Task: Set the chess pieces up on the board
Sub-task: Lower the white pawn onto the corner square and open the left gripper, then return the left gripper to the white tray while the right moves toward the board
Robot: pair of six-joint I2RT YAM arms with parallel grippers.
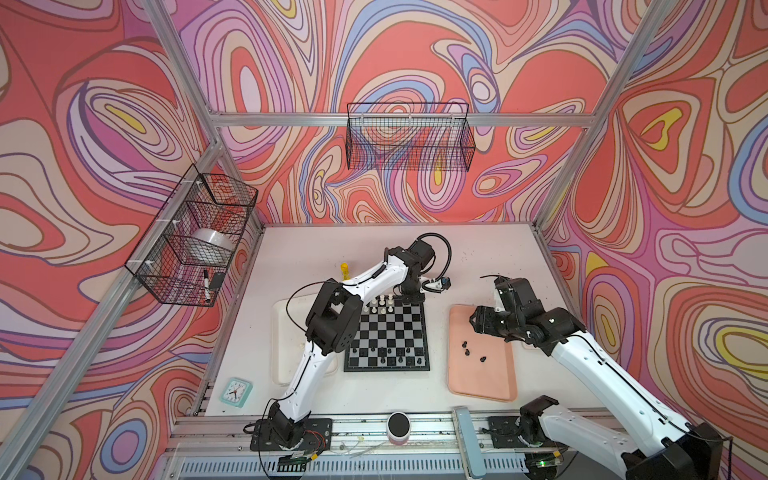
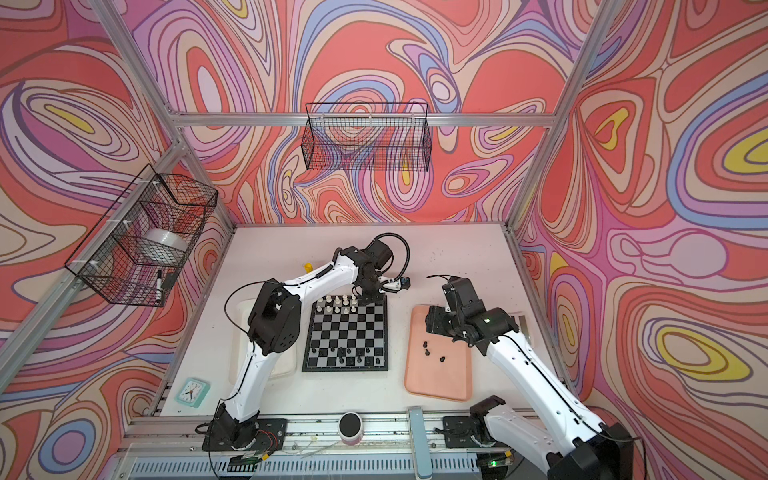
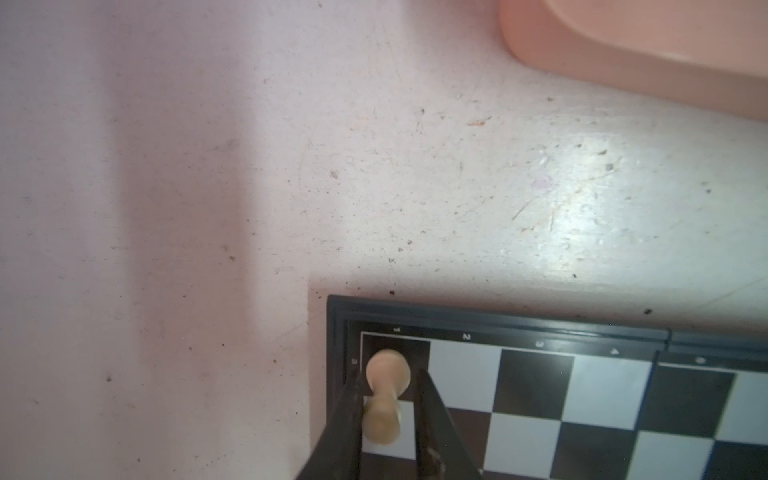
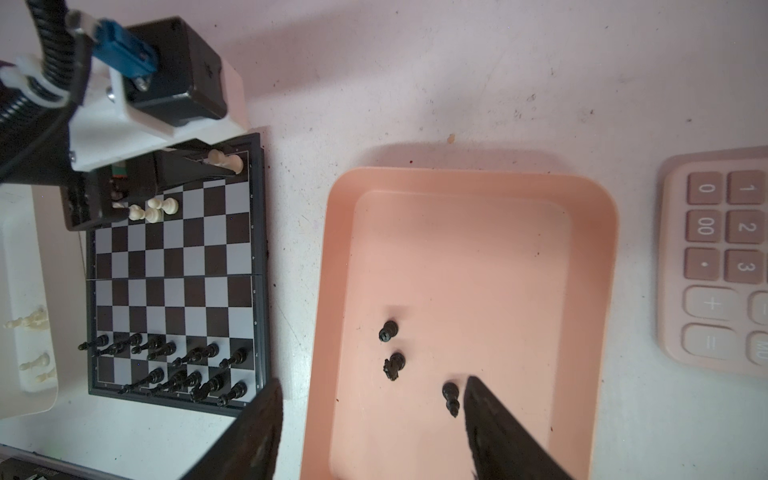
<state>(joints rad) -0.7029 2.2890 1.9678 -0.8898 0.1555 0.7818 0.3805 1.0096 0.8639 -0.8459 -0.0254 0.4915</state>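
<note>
From my station I see the left gripper down at the far right corner of the board, its jaws slightly parted around a cream piece that stands upright on the corner square. One finger touches the piece, while a thin gap shows between it and the other finger, so I read it as loosely around the piece rather than pinching it. More cream pieces stand along the board's far edge, toward its left half, partly hidden by the arm. Black pieces fill much of the two rows along the near edge. The right gripper hovers over the pink tray, which lies to the right of the board, well apart from it. Its jaws are spread wide and hold nothing. Three black pieces lie loose on the tray floor toward its left side: one just beside a right finger, and two others close together. A few cream pieces lie in the cream-white tray at the board's left edge.
</note>
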